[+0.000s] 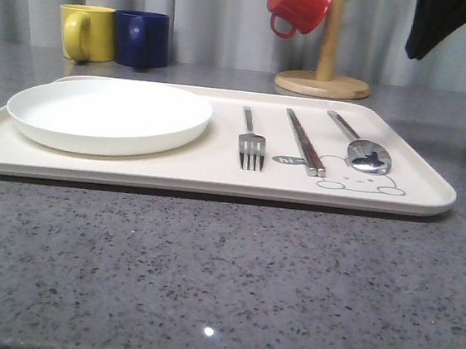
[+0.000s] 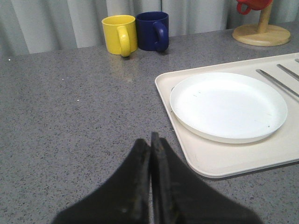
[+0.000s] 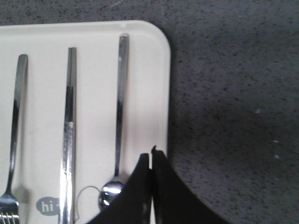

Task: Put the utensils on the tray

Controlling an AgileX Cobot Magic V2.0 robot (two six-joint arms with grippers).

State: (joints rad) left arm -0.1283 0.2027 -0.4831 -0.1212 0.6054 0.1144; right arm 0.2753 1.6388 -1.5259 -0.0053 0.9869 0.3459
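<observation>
A speckled grey stone bench [image 1: 222,282] runs back to pale grey pleated curtains [image 1: 216,14]. On it lies the large flat cream rectangular tray [image 1: 216,177] with rounded corners and a low rim, the landmark here. At the tray's left end sits a round white shallow plate [image 1: 110,114]. Right of the plate, side by side on the tray, lie the shiny silver four-tined fork [image 1: 251,141], the pair of flat silver chopsticks [image 1: 305,140] and the oval-bowled silver spoon [image 1: 361,144], handles pointing to the tray's far edge. Behind the tray stand a yellow mug [image 1: 87,32] and a dark blue mug [image 1: 142,38], touching or nearly so. Behind its right part is a round wooden stand [image 1: 323,82] with a red mug [image 1: 298,6] hung on it.

The left tool [image 2: 150,140], black, has its fingers pressed together on nothing, above bare bench just off the tray's left side. The right tool [image 3: 152,154] is likewise pinched closed and empty, above the tray's right rim, well clear of the spoon below.

The grey drawing on the tray is partly covered by the spoon and chopsticks. A dark shape [image 1: 440,25] is cut off beyond the tray's far right corner.
</observation>
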